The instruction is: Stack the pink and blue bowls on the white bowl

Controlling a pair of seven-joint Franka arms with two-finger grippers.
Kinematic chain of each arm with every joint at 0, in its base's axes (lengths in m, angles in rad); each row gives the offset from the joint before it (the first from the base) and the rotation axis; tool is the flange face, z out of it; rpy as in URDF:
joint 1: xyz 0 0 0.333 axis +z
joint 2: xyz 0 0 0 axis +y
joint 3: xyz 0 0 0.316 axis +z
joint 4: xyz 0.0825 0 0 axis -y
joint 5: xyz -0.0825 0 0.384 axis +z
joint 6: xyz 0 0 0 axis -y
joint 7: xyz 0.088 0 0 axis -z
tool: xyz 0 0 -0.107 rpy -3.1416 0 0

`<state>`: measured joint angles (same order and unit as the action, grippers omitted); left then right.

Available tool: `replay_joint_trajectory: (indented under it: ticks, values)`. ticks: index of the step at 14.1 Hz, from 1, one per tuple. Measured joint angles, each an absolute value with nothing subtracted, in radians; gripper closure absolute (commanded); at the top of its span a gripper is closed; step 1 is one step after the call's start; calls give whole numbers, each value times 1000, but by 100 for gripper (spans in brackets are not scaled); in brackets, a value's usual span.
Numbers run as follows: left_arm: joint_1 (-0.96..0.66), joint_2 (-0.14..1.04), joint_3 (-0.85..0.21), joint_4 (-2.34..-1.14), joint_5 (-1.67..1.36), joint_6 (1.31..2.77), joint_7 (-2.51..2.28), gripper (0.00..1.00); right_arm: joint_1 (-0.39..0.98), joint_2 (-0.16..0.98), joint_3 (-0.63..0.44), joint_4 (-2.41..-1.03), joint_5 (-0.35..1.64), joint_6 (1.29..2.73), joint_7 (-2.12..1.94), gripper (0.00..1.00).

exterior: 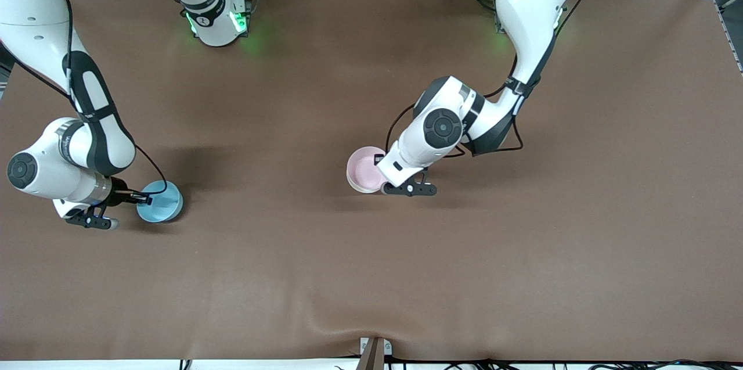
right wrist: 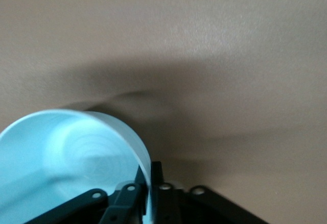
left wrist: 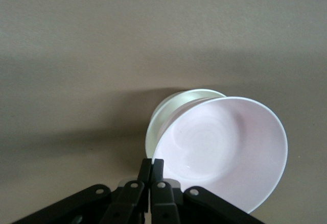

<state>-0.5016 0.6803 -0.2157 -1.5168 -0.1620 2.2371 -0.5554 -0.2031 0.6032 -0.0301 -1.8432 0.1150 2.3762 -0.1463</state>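
The pale pink bowl (exterior: 364,169) is near the table's middle. My left gripper (exterior: 381,177) is shut on its rim. In the left wrist view the pink bowl (left wrist: 225,150) is tilted and hangs above the white bowl (left wrist: 166,113), and my left gripper (left wrist: 152,169) pinches its edge. In the front view the white bowl is hidden under the pink one. The sky blue bowl (exterior: 161,201) is at the right arm's end of the table. My right gripper (exterior: 143,198) is shut on its rim. It shows tilted in the right wrist view (right wrist: 66,157), held by my right gripper (right wrist: 152,177).
The brown table cover (exterior: 406,265) has a raised fold at its front edge, by a small bracket (exterior: 374,352). Both arm bases stand along the table's back edge.
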Motion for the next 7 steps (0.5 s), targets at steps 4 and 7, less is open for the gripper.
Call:
replay_joint_trajectory:
  ticks: [4, 7]
  values:
    - [-509, 690, -214, -1517, -162, 2257, -556, 100, -203, 571, -19, -1824, 115, 2349, -146, 100]
    - [-509, 698, -211, -1519, -162, 2257, -556, 100, -201, 524, 16, -1797, 130, 2252, -143, 100]
